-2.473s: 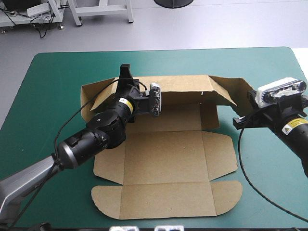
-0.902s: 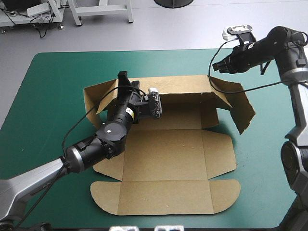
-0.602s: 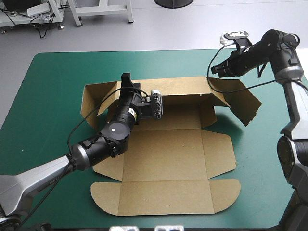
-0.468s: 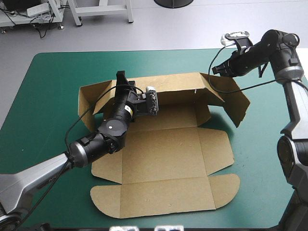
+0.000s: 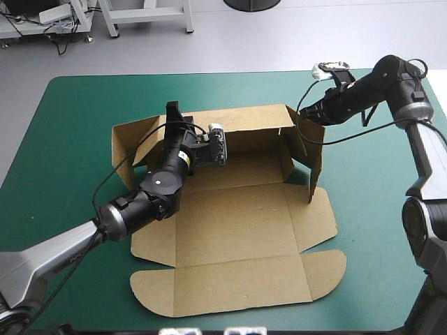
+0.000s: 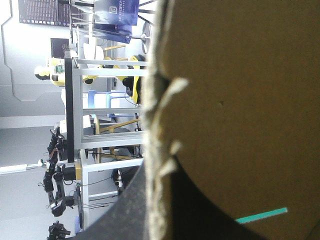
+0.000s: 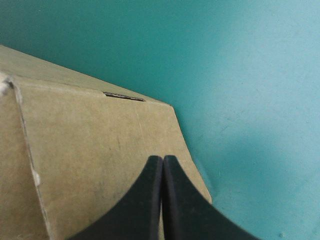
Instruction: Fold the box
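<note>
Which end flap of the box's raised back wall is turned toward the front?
The right end flap, beside the right gripper: it stands on edge, turned forward from the back wall. The left end flap splays outward.

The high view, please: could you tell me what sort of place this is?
Most likely a robotics lab workbench: a table with a teal-green cover, a brown cut-board box on it, the robot's left end effector shut on its back wall, the right end effector shut at its raised side flap.
</note>
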